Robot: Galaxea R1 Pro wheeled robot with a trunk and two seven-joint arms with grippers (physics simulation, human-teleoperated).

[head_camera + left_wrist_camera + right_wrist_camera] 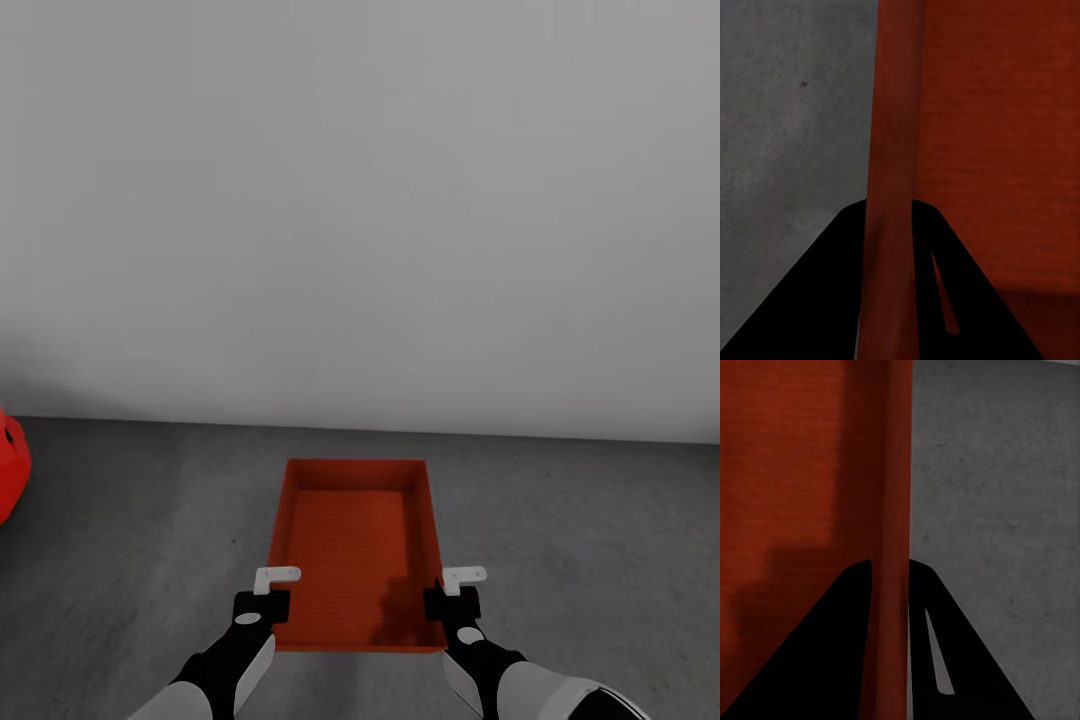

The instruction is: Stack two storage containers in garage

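One orange-red storage container (355,545), open-topped and empty, lies level over the dark grey floor (140,520) in front of me, close to a white wall. My left gripper (268,592) is shut on its left side wall near the front corner. My right gripper (452,590) is shut on the right side wall opposite. In the left wrist view the thin wall (896,112) runs between the black fingers of the left gripper (889,210). In the right wrist view the right gripper (890,566) pinches the other wall (896,457) likewise. Whether the container rests on the floor I cannot tell.
A plain white-grey wall (360,200) stands just beyond the container's far end. Part of a red rounded body (10,465) pokes in at the left edge. Bare floor (600,540) spreads on both sides of the container.
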